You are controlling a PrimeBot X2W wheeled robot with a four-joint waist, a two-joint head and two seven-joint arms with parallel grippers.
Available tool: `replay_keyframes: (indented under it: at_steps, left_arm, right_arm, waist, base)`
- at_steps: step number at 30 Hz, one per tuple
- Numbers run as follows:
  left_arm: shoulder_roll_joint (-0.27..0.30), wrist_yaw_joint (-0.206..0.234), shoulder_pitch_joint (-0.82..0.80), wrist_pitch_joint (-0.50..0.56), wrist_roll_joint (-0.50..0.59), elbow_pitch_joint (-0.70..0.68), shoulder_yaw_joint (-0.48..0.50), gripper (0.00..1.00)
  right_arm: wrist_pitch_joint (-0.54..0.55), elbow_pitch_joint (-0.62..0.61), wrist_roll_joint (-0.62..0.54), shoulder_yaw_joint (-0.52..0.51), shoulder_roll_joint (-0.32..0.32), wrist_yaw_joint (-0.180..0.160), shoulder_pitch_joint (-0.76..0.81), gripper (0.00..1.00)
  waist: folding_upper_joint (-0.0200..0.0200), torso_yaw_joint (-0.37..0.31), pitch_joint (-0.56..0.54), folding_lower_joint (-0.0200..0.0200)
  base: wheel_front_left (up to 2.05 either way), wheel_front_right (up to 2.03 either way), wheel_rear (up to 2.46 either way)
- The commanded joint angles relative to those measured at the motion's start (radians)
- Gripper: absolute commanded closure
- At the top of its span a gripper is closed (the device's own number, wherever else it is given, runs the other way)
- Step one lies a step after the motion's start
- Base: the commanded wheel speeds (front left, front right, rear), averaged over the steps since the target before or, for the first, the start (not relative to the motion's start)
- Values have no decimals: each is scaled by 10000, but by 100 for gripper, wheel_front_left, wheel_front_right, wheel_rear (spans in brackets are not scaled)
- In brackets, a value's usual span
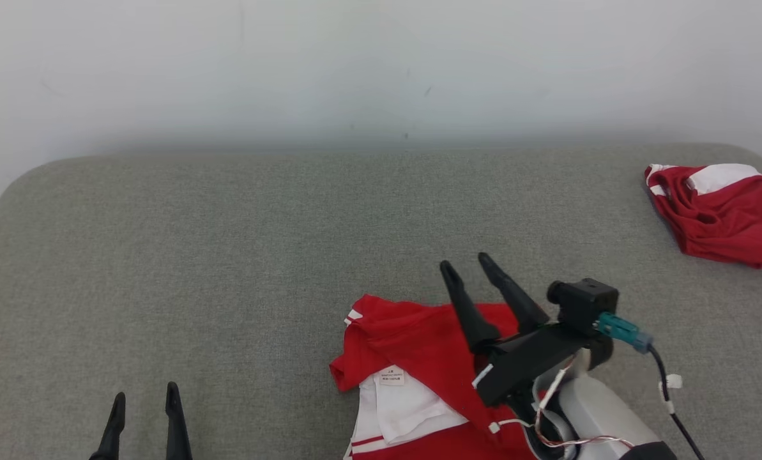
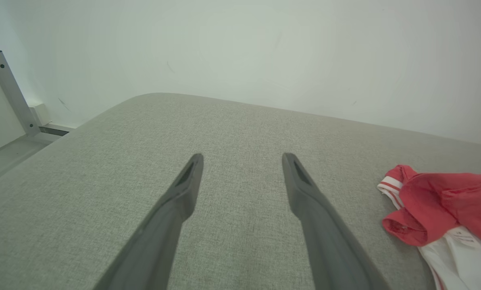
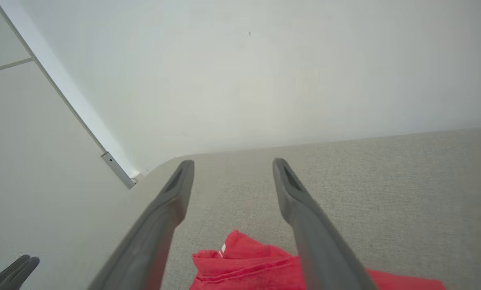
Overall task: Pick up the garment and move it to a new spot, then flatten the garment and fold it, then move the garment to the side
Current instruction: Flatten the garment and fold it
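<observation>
Fingers of the right gripper (image 1: pixel 467 262) are held apart and empty high over the red-and-white garment (image 1: pixel 412 345), while those of the left gripper (image 1: pixel 146 391) are spread, well left of it.

A grey fabric surface (image 1: pixel 227 255) meets a plain white wall (image 1: pixel 355 64).

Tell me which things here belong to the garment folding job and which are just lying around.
In the job: crumpled red garment at the near edge; right gripper, open above it; left gripper, open over bare padding; grey padded surface.
Probably just lying about: second red garment bunched at the far right; metal rail by the wall.
</observation>
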Motion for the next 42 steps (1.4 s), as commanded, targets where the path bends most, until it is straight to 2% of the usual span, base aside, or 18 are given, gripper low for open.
replay_keyframes:
  at_steps: [1,5,9,21,22,23,24,25,33,42]
  left_arm:
    - [-12,3,98,-28,24,-40,44,0]
    - [-14,-39,66,-28,44,-83,113,0]
    - [-14,-72,16,-28,70,-107,146,0]
    - [-12,-181,-285,-28,192,30,50,0]
    - [-12,-191,-284,-28,185,44,49,0]
    - [-12,-193,-275,-28,172,59,51,0]
    - [-14,-204,-273,-28,165,73,52,0]
    - [-12,-214,-278,-28,163,91,35,0]
    - [-13,-205,-163,-28,156,155,104,0]
    - [-13,-143,-12,-28,36,107,117,0]
  right_arm:
    - [33,-55,-15,-104,-45,-28,178,0]
    - [345,-253,-96,-738,-302,-28,551,0]
    - [694,-219,-253,-947,-364,-28,794,0]
    - [981,1212,-273,-562,-6,-28,312,0]
    - [999,1411,-224,-520,40,-28,246,4]
    - [1030,1638,-150,-479,78,-28,174,24]
    - [1028,1825,-81,-420,113,-28,110,69]
    - [984,2010,-16,-380,133,-28,21,100]
    - [403,2211,486,338,98,-28,-92,100]
    - [259,558,1183,1536,-278,-28,907,100]
  waist:
    - [0,-60,11,0]
    - [0,-127,65,0]
    - [0,-146,130,0]
    - [0,258,284,0]
    - [0,297,295,0]
    - [0,335,300,0]
    - [0,370,301,0]
    - [0,413,306,0]
    - [0,520,154,0]
    - [0,412,42,0]
  base:
    - [0,0,0]
    - [0,0,0]
    - [0,0,0]
    - [0,0,0]
    - [0,0,0]
    - [0,0,0]
    - [0,0,0]
    - [0,0,0]
    - [0,0,0]
    - [0,0,0]
